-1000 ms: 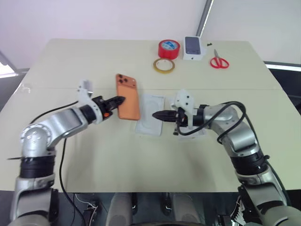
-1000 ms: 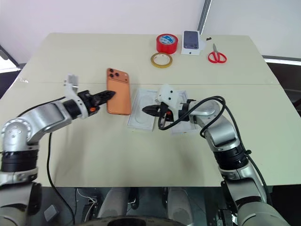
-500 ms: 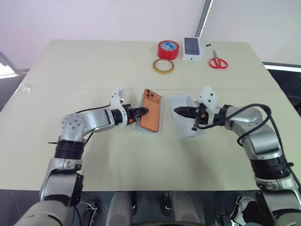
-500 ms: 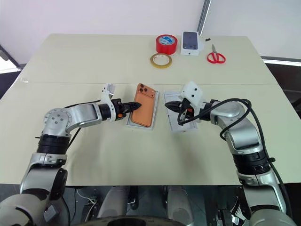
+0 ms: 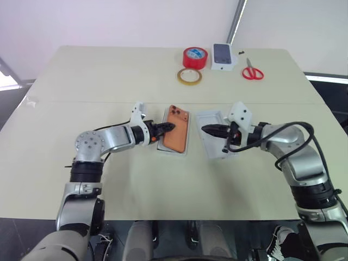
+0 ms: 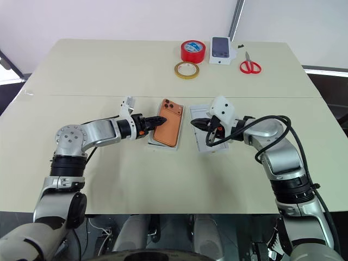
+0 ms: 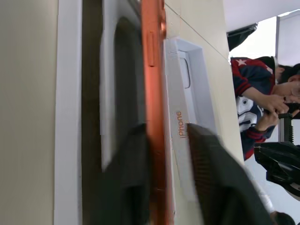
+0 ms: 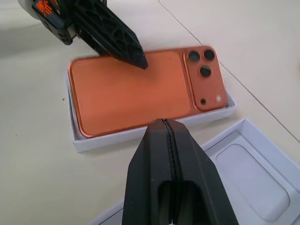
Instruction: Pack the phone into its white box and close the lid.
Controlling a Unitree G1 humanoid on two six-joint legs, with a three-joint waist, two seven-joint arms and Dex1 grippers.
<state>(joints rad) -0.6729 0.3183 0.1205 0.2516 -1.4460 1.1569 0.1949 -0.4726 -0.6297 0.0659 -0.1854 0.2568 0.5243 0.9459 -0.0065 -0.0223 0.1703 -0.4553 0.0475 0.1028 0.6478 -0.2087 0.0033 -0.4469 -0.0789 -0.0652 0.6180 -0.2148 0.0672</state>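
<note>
The orange phone [image 5: 176,137] lies camera side up in the white box [image 5: 169,151] at the table's middle. My left gripper [image 5: 169,128] is at the phone's left long edge. It is open: the edge runs between its fingers [image 7: 129,178], with a gap on one side. That edge looks slightly raised off the box's floor. The lid [image 5: 206,119] lies inner face up just right of the box. My right gripper [image 5: 205,129] is shut and empty. It hovers over the lid and points at the phone [image 8: 131,89].
At the table's far side are a red tape roll [image 5: 194,56], a thin yellowish tape ring [image 5: 188,76], a small white carton with a phone picture [image 5: 224,56] and red scissors [image 5: 252,72]. A person [image 7: 262,93] sits to my right.
My left gripper carried the phone to the right and set it in the white box, then spread its fingers. My right gripper drew back to the right, over the lid.
</note>
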